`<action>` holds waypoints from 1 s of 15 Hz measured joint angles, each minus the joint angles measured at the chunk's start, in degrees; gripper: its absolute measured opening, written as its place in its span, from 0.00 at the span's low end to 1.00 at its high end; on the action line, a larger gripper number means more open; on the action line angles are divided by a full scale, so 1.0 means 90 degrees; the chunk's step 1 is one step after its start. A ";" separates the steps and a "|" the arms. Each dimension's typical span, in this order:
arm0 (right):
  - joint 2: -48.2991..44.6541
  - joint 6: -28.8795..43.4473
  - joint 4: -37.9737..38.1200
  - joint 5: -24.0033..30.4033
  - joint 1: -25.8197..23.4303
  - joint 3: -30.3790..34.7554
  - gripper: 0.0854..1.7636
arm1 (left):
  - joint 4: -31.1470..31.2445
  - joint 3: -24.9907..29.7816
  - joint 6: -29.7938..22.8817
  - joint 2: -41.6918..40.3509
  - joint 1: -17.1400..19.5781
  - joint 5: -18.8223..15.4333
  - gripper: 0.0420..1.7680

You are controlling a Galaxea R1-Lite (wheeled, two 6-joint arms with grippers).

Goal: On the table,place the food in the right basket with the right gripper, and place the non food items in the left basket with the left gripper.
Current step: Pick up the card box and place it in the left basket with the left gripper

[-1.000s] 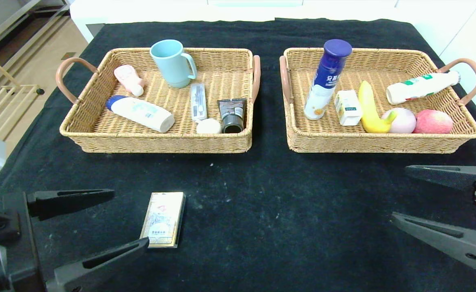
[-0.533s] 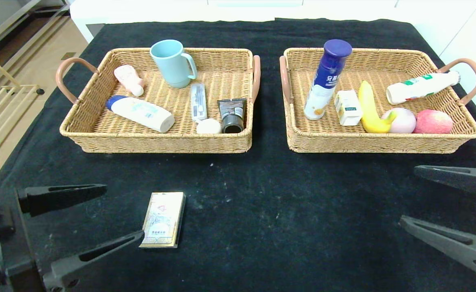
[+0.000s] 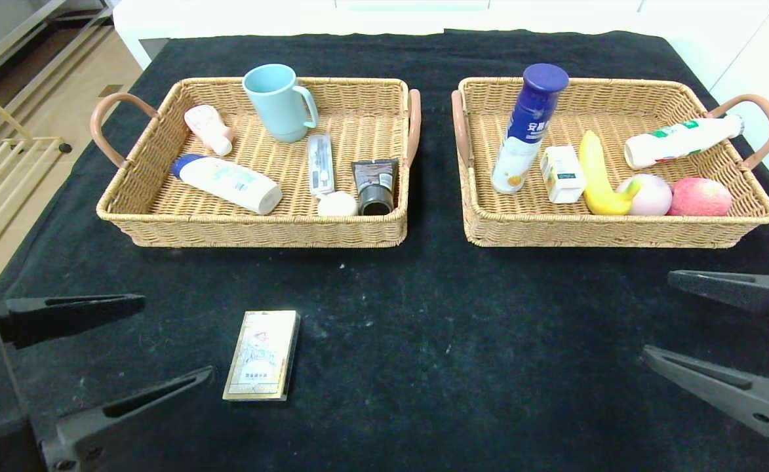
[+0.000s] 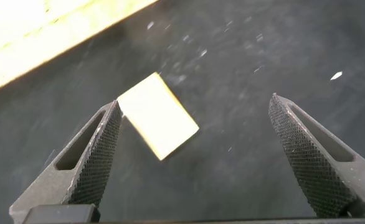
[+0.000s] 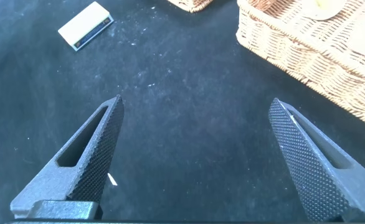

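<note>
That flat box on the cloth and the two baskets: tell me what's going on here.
A two-armed robot is sorting items into two wicker baskets. The left basket holds a mug, bottles and tubes; the right basket holds a banana, fruit, bottles and a small carton. One flat box lies alone on the black cloth. The left gripper is open beside it, touching nothing. The right gripper is open and empty near the cloth's right edge.

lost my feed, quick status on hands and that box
Left hand open, near flat box. Right hand open, empty. Box lies on cloth, outside left basket. Nothing blocking.
</note>
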 joint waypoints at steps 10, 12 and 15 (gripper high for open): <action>-0.0061 0.0005 0.0000 0.0000 0.0114 0.0085 0.96 | 0.1384 -0.1486 -0.2339 0.1357 -0.0670 0.2086 0.97; -0.0061 0.0003 0.0000 0.0000 0.0144 0.0098 0.96 | 0.1410 -0.1590 -0.2691 0.1663 -0.0807 0.2248 0.97; -0.0049 0.0003 0.0000 -0.0009 0.0153 0.0104 0.96 | 0.1909 -0.1877 -0.3206 0.2029 -0.0857 0.2190 0.97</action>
